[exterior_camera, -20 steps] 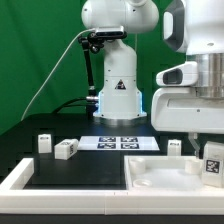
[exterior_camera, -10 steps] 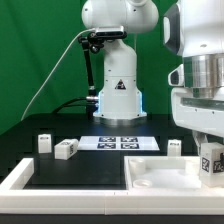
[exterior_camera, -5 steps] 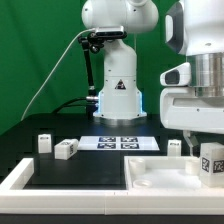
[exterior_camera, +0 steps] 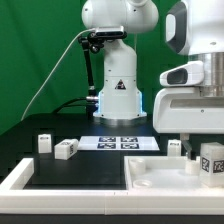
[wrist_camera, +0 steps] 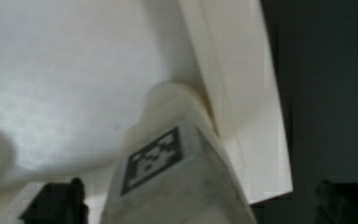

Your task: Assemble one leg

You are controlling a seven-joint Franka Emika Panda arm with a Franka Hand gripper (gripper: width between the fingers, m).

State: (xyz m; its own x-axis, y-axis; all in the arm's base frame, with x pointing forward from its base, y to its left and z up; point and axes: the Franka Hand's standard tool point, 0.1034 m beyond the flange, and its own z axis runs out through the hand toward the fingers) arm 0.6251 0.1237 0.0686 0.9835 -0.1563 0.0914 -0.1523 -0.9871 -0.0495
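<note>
Leg (exterior_camera: 211, 162), small, rigid, light white plastic, standing on the white panel (exterior_camera: 150, 176) between our spread, empty gripper (wrist_camera: 202, 205) fingers; we'd grip its flat tagged sides.

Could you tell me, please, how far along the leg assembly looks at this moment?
Done: one leg stands on the white panel at the exterior view's right. In hand: nothing; the gripper is open around that leg, whose tag shows between the fingers in the wrist view. Whether it is fully seated cannot be told. Left: three loose legs lie on the table.
</note>
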